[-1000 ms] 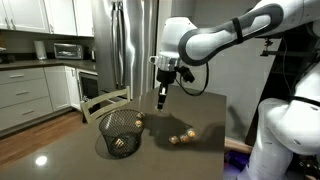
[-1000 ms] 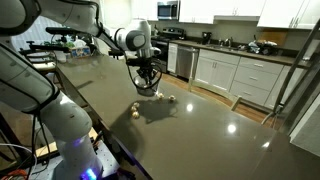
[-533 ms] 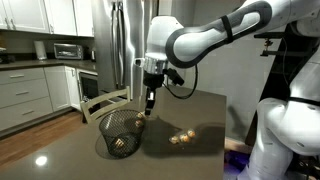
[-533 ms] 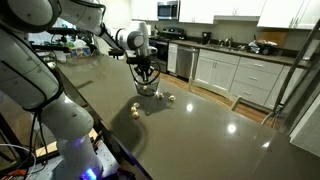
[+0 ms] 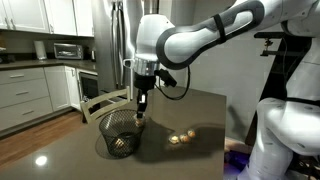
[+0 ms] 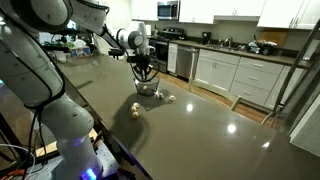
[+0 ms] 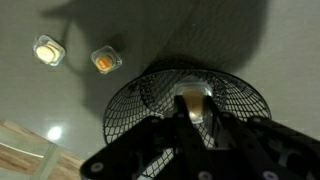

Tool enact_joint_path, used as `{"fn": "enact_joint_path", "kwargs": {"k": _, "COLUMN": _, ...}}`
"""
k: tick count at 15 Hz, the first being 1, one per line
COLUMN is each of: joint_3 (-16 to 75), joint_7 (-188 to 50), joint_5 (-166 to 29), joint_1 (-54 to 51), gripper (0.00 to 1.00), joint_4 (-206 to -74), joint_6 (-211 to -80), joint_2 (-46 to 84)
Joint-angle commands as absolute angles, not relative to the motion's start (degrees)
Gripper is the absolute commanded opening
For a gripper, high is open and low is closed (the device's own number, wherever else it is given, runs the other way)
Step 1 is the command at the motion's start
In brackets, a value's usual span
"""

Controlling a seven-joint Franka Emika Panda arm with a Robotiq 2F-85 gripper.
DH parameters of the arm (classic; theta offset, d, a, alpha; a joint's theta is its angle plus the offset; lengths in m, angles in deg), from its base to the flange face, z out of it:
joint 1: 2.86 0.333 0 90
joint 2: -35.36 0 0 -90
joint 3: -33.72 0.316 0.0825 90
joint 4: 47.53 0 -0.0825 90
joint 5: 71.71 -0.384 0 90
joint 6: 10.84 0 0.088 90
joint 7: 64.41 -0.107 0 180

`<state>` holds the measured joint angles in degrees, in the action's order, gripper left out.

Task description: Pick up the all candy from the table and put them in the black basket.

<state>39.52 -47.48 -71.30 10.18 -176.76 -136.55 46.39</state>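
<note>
The gripper [image 5: 141, 113] hangs just above the black basket [image 5: 118, 133], which stands on the left part of the dark worktop [image 5: 200, 112]. In the wrist view its jaws are almost closed, and they pinch one candy [image 7: 193, 103] over the basket opening. Three loose candies [image 5: 177, 140] lie close together on the worktop, to the right of the basket and apart from it.
</note>
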Motion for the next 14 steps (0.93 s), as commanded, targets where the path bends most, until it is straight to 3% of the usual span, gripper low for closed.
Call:
{"fn": "enact_joint_path", "kwargs": {"k": 1, "joint_3": 40.15, "joint_7": -44.75, "joint_5": -72.73, "joint_1": 9.84, "gripper": 0.47, "joint_4": -175.54, "joint_6": -136.89, "joint_2": 45.66}}
{"fn": "enact_joint_path", "kwargs": {"k": 9, "joint_3": 39.9, "joint_7": -45.37, "joint_5": -72.14, "joint_1": 9.02, "gripper": 0.97, "joint_4": -176.01, "joint_6": -134.96, "joint_2": 47.65}}
{"fn": "enact_joint_path", "kwargs": {"k": 14, "joint_3": 38.79, "joint_7": -47.46, "joint_5": -69.4, "joint_1": 6.58, "gripper": 1.0, "joint_4": -176.43, "joint_6": -132.86, "joint_2": 47.58}}
